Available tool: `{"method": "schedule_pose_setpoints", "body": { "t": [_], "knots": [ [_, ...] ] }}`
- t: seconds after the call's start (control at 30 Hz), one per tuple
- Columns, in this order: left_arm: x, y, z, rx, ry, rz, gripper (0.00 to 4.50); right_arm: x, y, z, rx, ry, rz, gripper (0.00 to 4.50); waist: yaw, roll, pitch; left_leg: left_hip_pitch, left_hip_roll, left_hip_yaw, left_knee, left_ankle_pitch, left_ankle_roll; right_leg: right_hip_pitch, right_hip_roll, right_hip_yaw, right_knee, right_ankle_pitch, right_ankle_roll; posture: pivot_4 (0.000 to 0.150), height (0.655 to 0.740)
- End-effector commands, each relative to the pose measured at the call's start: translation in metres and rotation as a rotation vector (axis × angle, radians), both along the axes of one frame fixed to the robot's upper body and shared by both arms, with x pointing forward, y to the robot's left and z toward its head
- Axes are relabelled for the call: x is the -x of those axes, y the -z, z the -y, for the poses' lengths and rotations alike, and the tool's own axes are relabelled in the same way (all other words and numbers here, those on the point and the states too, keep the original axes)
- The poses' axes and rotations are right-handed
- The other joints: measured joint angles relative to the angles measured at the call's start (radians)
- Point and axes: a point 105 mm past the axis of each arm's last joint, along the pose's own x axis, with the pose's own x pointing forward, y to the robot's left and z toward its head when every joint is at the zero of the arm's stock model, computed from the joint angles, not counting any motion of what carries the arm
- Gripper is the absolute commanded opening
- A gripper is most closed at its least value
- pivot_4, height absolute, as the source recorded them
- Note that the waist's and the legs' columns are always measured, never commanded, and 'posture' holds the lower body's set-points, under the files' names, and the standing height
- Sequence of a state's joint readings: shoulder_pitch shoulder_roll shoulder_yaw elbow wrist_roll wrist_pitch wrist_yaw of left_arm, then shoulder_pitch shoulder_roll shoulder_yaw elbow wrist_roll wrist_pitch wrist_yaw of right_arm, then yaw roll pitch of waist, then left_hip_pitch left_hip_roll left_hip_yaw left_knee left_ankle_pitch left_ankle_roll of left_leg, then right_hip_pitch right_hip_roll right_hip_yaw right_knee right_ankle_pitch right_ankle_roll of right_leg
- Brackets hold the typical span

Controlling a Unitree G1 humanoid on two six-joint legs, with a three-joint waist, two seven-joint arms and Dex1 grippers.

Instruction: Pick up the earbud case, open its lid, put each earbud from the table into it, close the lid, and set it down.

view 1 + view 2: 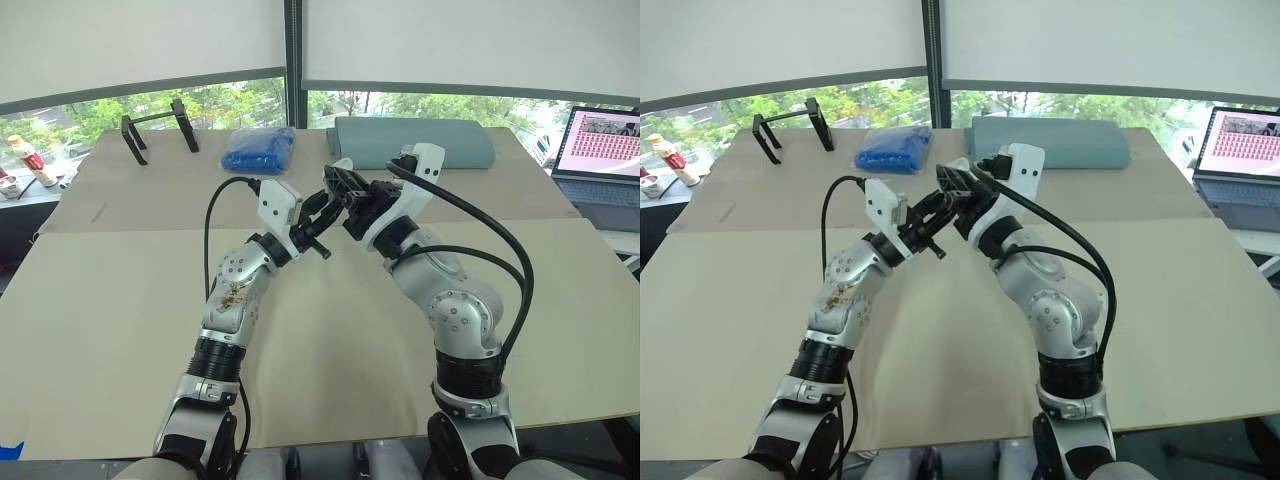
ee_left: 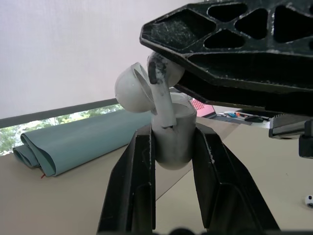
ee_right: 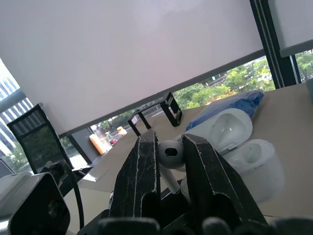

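Right gripper: its two black fingers pinch a white earbud by its round head.
Earbud: its thin stem is beside the open top of the case.
Left gripper: its fingers squeeze the white case from both sides.
Case: held up in the air over the middle of the table.
Lid: tipped back, open.
Far side of table: a blue bag near a rolled green mat, with a black stand to the left.
Right edge: a laptop.
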State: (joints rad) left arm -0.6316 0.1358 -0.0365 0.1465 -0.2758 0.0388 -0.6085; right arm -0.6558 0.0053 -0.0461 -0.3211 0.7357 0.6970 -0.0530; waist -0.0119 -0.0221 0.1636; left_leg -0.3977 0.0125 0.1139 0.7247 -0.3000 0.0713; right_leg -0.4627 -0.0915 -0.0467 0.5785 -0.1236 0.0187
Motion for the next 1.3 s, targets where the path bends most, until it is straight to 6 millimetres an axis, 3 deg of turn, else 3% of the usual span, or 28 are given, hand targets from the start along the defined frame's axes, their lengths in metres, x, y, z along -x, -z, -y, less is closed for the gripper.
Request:
{"method": "schedule_pose_setpoints", "body": {
  "t": [0.03, 0.33, 0.6, 1.1, 1.17, 1.3],
  "knots": [
    [0.006, -0.016, -0.001, 0.008, -0.001, 0.077, 0.56, -0.003, -0.018, 0.017, -0.094, 0.055, 0.022, 0.36, 0.001, 0.0, 0.0, 0.0, 0.0, 0.0, 0.0, 0.0, 0.0, 0.0, 0.0, 0.0, 0.0, 0.0, 0.0, 0.15, 0.74],
    [0.006, -0.016, 0.0, 0.006, 0.003, 0.074, 0.56, -0.004, -0.013, 0.018, -0.056, 0.053, 0.01, 0.36, -0.001, 0.0, 0.0, 0.001, 0.0, 0.0, -0.002, 0.0, -0.001, 0.0, 0.0, 0.0, 0.0, 0.0, 0.0, 0.15, 0.74],
    [0.005, -0.014, 0.003, 0.004, 0.006, 0.069, 0.56, 0.0, -0.016, 0.006, -0.066, 0.015, 0.008, 0.36, -0.001, 0.0, 0.0, 0.001, 0.0, 0.0, -0.003, 0.001, -0.001, 0.0, 0.0, 0.0, 0.0, 0.0, 0.0, 0.15, 0.74],
    [0.005, -0.018, 0.005, 0.015, 0.006, 0.076, 0.56, -0.005, -0.003, 0.005, -0.014, 0.022, -0.027, 0.36, -0.001, 0.0, 0.0, 0.001, 0.0, 0.0, -0.003, 0.001, -0.001, 0.0, 0.0, 0.0, 0.0, 0.0, 0.0, 0.15, 0.74],
    [0.005, -0.018, 0.005, 0.015, 0.007, 0.076, 0.56, -0.006, -0.002, 0.006, -0.017, 0.026, -0.035, 1.44, -0.001, 0.0, 0.0, 0.001, 0.0, 0.0, -0.003, 0.001, -0.001, 0.0, 0.0, 0.0, 0.0, 0.0, 0.0, 0.15, 0.74],
    [0.005, -0.018, 0.006, 0.016, 0.009, 0.075, 0.56, -0.006, -0.002, 0.006, -0.039, 0.022, -0.045, 2.8, -0.001, 0.0, 0.0, 0.001, 0.0, 0.0, -0.003, 0.001, -0.001, 0.0, 0.0, 0.0, 0.0, 0.0, 0.0, 0.15, 0.74]
  ]
}}
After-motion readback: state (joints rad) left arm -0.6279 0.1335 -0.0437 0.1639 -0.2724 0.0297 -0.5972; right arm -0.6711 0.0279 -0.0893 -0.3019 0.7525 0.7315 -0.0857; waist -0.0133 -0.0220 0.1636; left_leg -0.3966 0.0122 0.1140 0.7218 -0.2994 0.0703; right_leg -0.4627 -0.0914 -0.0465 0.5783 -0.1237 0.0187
